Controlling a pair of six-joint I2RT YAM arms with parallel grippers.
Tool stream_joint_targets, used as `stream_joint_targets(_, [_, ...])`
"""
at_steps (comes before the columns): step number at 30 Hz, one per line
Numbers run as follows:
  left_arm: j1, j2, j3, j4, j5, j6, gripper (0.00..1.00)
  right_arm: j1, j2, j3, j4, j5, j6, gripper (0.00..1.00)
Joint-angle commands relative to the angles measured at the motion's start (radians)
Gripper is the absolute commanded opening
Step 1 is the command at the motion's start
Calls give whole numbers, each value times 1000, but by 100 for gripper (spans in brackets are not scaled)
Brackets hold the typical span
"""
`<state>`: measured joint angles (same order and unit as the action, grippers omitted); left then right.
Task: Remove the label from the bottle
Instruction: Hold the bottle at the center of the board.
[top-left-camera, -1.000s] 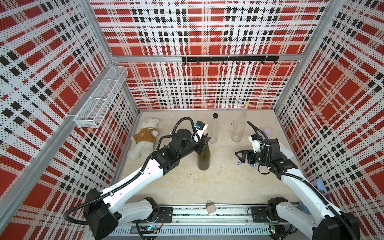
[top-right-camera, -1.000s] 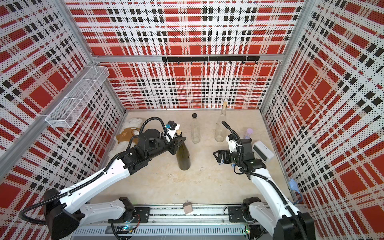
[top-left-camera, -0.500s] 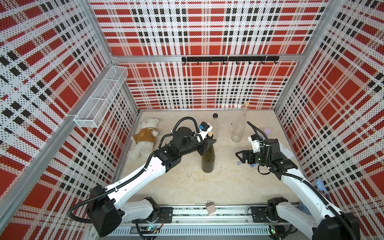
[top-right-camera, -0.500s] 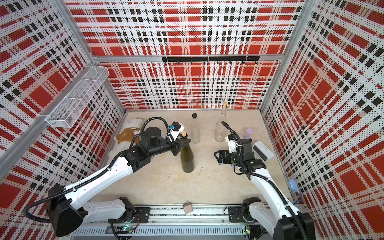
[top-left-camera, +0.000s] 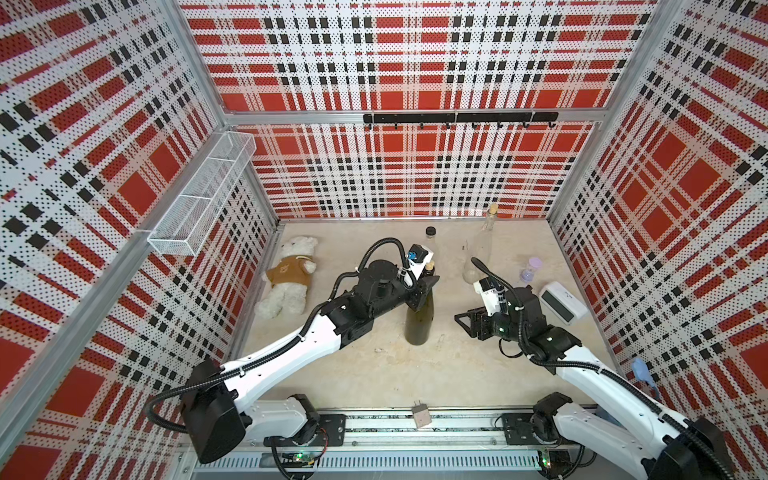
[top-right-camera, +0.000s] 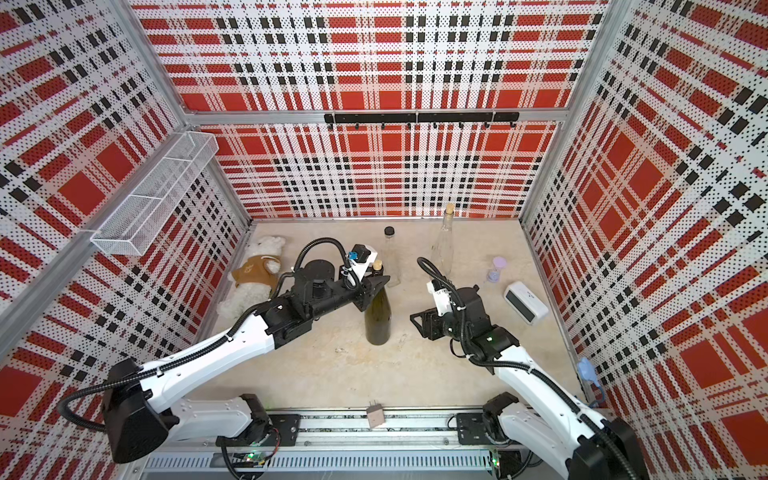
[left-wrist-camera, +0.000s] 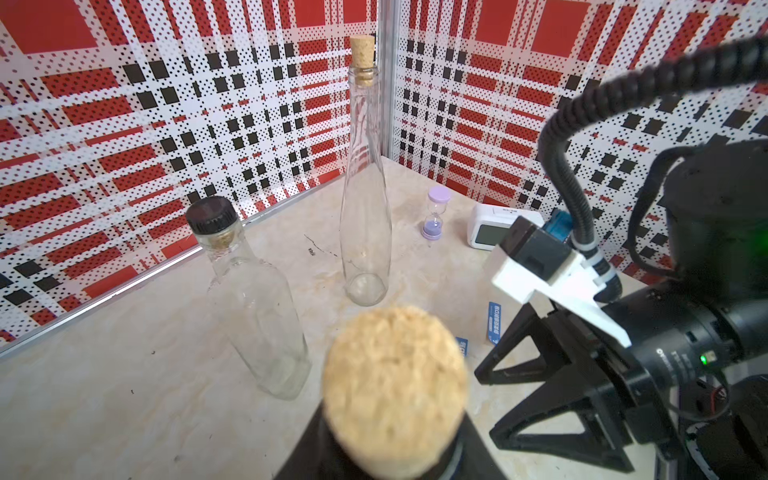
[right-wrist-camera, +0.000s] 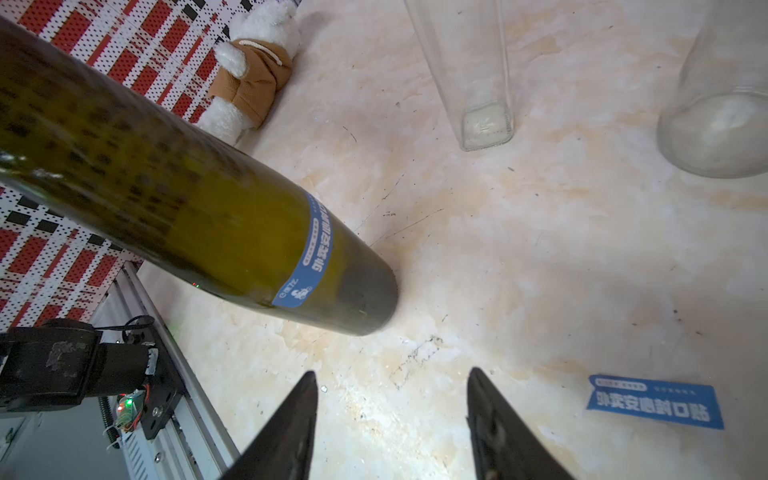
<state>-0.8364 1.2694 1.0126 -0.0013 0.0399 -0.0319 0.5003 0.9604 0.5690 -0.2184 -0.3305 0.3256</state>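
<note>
Two arms are at work, and the green bottle (top-left-camera: 419, 324) is our marker, standing on its base about the middle of the table (top-left-camera: 374, 374). Nearest to us, in front of the green bottle, a small tan block (top-left-camera: 420, 414) sits on the base rail (top-left-camera: 374, 424). At the bottle itself we see the left gripper (top-left-camera: 426, 291) clamped tight on the neck just under the cork (left-wrist-camera: 395, 386), reaching in from the bottle's left. Low on the body a blue label (right-wrist-camera: 309, 253) wraps the glass just above the base, stuck on and turned toward the right gripper (right-wrist-camera: 391, 374). That one hangs to the right of the green bottle, near but not touching, jaws parted with nothing between them. Close beside it a loose blue label (right-wrist-camera: 654, 401) lies flat on the table, apart from the green bottle. Beyond the green bottle we pick out a square clear bottle (left-wrist-camera: 253, 299) with a black cap, and further back and to the right a tall clear bottle (left-wrist-camera: 363, 187) stoppered with cork, both upright. Far right of the green bottle stand a lilac hourglass (left-wrist-camera: 434, 218) and a white clock (top-left-camera: 561, 301); far left, a teddy bear (top-left-camera: 289, 276) lies on the table. High behind them all runs a black hook rail (top-left-camera: 459, 118).
</note>
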Motion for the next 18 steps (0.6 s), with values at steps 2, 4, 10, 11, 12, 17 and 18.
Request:
stream_joint_targets(2, [-18,20,7,11,-75,-25,7,44,42,4,133,34,19,52])
stream_joint_targets(4, [-22,16,7,6,-82,-26,7,59,64,9,146,38,21,52])
stream_joint_targets(10, [-36,-26,-4,-11,-127,-25,6,61,89,9,173,38,29,52])
stream_joint_targets(11, [-39,-34,-8,-11,-135,-25,5,61,88,12,174,38,29,52])
stream_joint_targets(12, [-42,-42,-13,-11,-142,-26,5,63,87,14,175,38,27,51])
stream_joint_targets(17, [-62,-58,-29,-9,-170,-36,3,78,84,31,170,42,5,45])
stream_joint_targets(18, [-65,-58,-31,-9,-177,-37,2,87,86,35,168,42,0,44])
